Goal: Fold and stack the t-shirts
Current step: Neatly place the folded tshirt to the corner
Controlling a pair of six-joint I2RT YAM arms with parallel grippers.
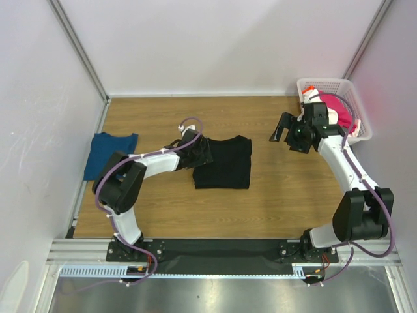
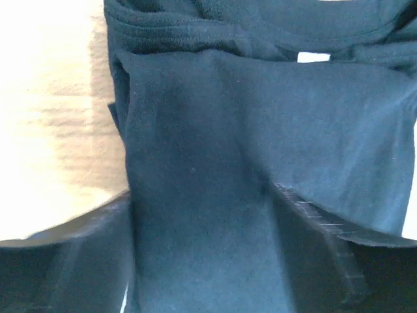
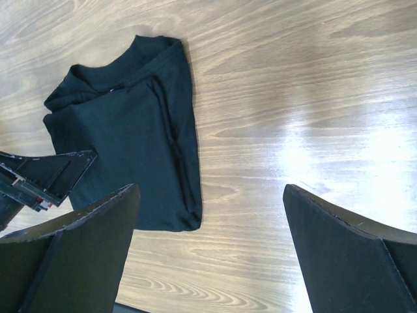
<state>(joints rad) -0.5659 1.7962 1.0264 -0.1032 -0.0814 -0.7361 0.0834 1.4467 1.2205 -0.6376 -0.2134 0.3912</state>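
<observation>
**Desk:** What fills the frame?

**Photographer:** A wooden table [image 1: 273, 202], walled on three sides. Near its middle lies the black shirt [image 1: 225, 166], folded into a rough rectangle.

**Desk:** And around it?

**Photographer:** A blue shirt [image 1: 109, 153] lies flat well to the left of the black shirt, at the table's left edge. A white basket [image 1: 352, 88] sits well to the black shirt's right, in the far corner. A pink-red shirt [image 1: 339, 111] is heaped inside it.

**Desk:** The grippers?

**Photographer:** The left gripper [image 1: 195, 153] is down on the black shirt's far left corner. Its fingers [image 2: 326, 241] stand wide apart, and a raised fold of the black cloth runs between them and fills the gap. The right gripper [image 1: 285, 130] hangs over bare wood to the right of the black shirt, apart from it. Its fingers [image 3: 339, 248] are fully spread and hold nothing.

**Desk:** Room to move?

**Photographer:** Bare wood runs along the black shirt's near side and its right side, and there is a strip of it between the black shirt and the blue one. The black shirt's near and right edges run straight.

**Desk:** Smallest detail?

**Photographer:** A small white tag [image 2: 313, 57] at the black shirt's collar, just ahead of the left fingers in the wrist view.
</observation>
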